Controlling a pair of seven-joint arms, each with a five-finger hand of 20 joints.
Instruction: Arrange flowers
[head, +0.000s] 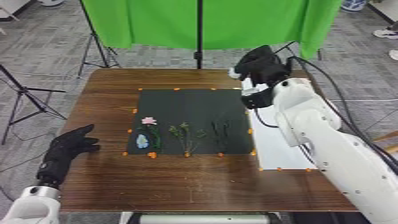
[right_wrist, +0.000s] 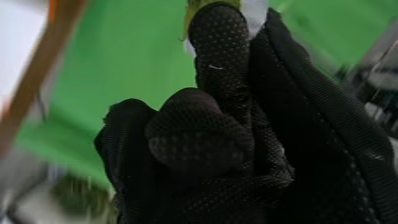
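Pinching a white and yellow-green item (mostly hidden) in its fingers, right hand is above the surface's far right. Left hand, fingers loosely spread, at left edge. Pink flower, green sprigs lie on black mat.
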